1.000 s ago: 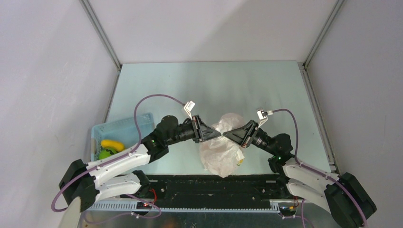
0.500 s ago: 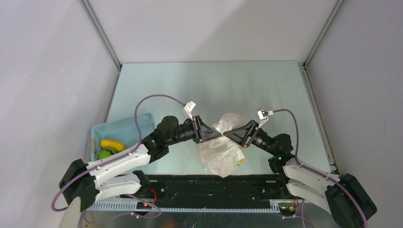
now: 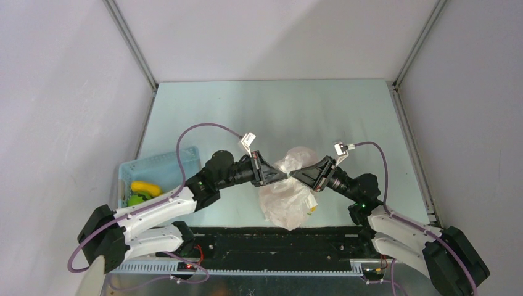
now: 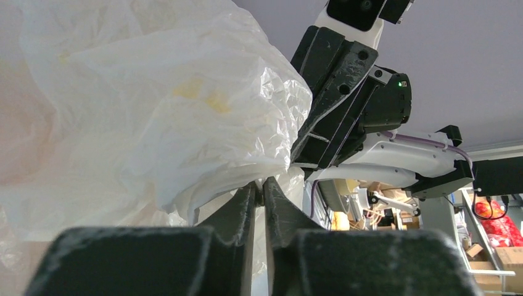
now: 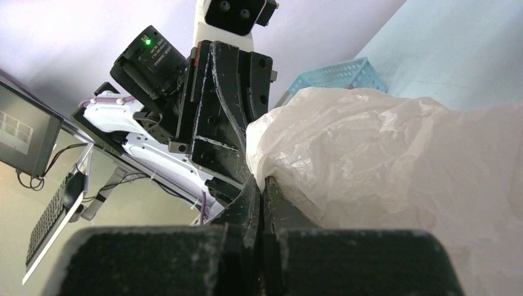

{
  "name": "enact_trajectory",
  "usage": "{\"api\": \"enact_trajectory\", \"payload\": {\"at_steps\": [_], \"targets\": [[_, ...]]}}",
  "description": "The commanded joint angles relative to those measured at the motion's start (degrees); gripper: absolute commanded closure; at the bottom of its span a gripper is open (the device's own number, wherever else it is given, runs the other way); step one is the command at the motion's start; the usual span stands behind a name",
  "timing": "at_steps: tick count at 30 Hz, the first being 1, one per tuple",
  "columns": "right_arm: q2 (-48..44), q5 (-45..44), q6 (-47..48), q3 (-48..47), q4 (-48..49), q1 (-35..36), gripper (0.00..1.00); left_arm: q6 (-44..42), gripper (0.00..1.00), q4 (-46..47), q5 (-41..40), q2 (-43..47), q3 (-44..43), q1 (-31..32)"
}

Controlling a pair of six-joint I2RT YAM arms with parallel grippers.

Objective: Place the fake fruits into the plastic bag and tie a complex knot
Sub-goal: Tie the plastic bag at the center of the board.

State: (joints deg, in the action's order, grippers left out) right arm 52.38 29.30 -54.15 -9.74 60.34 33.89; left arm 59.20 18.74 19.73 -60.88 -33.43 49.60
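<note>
The plastic bag [image 3: 285, 200] hangs bulging between the two arms, crinkly white and translucent. My left gripper [image 3: 284, 177] and right gripper [image 3: 294, 175] meet tip to tip at its top. In the left wrist view the left gripper [image 4: 260, 184] is shut on a fold of the plastic bag [image 4: 185, 117]. In the right wrist view the right gripper [image 5: 262, 182] is shut on the edge of the plastic bag [image 5: 382, 154]. A yellow fake fruit [image 3: 145, 187] lies in the basket beside a green one [image 3: 136, 200]. Whatever is inside the bag is hidden by the plastic. I cannot make out a knot.
A light blue slatted basket [image 3: 161, 165] stands at the left of the pale green table [image 3: 271, 111], close to the left arm's elbow. Grey walls close in the table on three sides. A black rail [image 3: 277, 237] runs along the near edge.
The left gripper's jaws have closed in on the bag's plastic. Both arms and the bag stay almost where they were.
</note>
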Motion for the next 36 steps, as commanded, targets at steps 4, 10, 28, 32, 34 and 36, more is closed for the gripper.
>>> {"api": "enact_trajectory", "payload": {"at_steps": [4,10,28,32,34,36], "targets": [[-1.7,-1.1,2.4,-0.4,-1.1,-0.3,1.0,-0.6,0.99,-1.0,-2.0,2.7,0.3,0.5],[-6.4,1.0,7.0,-2.6,-11.8,-0.6,0.78,-1.0,1.0,-2.2,-3.3,4.1,0.2,0.4],[-32.7,11.5,18.2,-7.5,-58.1,-5.4,0.34,-0.9,1.0,-5.7,-7.0,5.8,-0.7,0.4],[-33.5,12.7,18.3,-7.4,-59.9,-3.5,0.34,-0.5,1.0,-5.5,-7.6,6.2,-0.3,0.5],[-32.7,11.6,18.9,-7.4,-60.1,-1.6,0.35,-0.4,1.0,-5.4,-7.7,6.2,-0.3,0.5],[-31.4,9.2,19.6,-7.4,-60.1,0.1,0.41,-0.5,1.0,-5.4,-7.7,6.3,-0.3,0.7]]}}
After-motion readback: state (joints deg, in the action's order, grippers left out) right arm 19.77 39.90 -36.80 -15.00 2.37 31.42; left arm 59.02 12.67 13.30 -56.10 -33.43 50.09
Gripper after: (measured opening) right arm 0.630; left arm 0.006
